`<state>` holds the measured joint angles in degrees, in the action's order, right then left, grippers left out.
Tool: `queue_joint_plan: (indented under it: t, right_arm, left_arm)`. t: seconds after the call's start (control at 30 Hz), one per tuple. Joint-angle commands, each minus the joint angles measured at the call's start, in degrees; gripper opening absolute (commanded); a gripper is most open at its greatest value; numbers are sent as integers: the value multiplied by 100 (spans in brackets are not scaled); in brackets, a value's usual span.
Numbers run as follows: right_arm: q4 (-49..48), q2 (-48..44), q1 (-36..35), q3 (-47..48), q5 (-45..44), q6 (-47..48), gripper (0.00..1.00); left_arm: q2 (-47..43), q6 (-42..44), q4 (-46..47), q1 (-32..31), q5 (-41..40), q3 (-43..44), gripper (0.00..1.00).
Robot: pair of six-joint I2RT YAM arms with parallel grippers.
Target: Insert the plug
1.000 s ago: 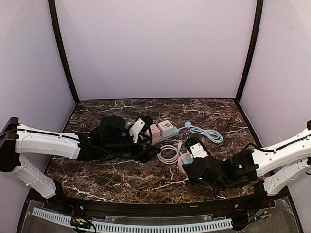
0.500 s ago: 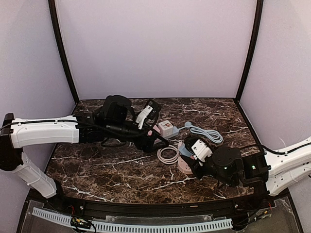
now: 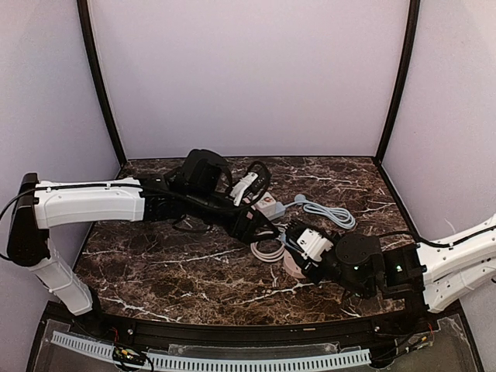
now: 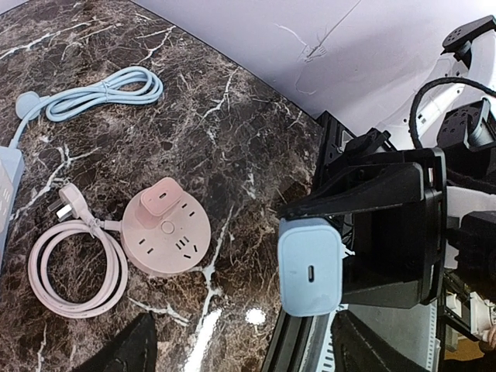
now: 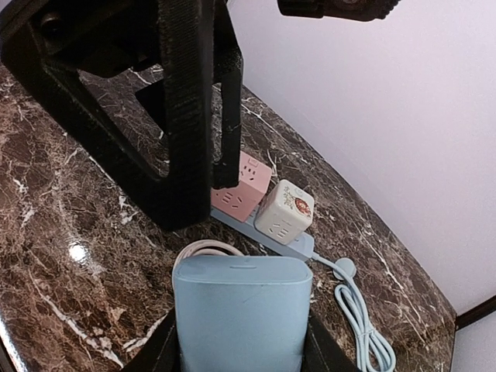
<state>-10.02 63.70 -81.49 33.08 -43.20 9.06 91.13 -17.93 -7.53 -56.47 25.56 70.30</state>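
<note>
Plug: a light-blue plug (image 5: pixel 240 310) is held off the marble table (image 3: pixel 155 263), right of centre, close by the round pink socket (image 4: pixel 167 240).
Right gripper: the right gripper (image 3: pixel 308 248) has its fingers clamped on the plug's two sides.
Left gripper: the left gripper (image 3: pixel 257 223) reaches in from the left with its fingers apart and nothing between them, over the pink coiled cable (image 4: pixel 74 267).
Round socket: it lies flat on the table with a pink adapter (image 4: pixel 161 198) seated on top; the coiled cable lies just to its left.
Far side: a blue power strip (image 5: pixel 298 244) carries a pink cube (image 5: pixel 242 186) and a white cube (image 5: pixel 284 211) side by side.
Far right: a light-blue cable (image 4: pixel 93 93) lies bundled on the marble.
</note>
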Motion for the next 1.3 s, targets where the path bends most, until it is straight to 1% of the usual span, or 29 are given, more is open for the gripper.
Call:
queue_joint_plan:
  t: [0.0,0.33,0.7,0.8,1.07,1.27]
  right_arm:
    - [-345,97,94,20,-53,157,0]
    - [-461,196,112,38,84,228,0]
    - [-486,441,234,72,84,175,0]
    - [-553,428,232,64,152,207,0]
    - [-624,485,235,72,265,256,0]
    - [-637,489,235,65,298,265,0]
  left_arm:
    - [134,-53,-75,12,341,193,77]
    - [622,-92,-42,-12,618,485,72]
    - [685,-114,71,-45,794,515,71]
    - [752,-133,113,-48,854,550,67]
    - [954,-252,237,-51,1010,670,52]
    - [1073,-297,270,-88,1078,761,46]
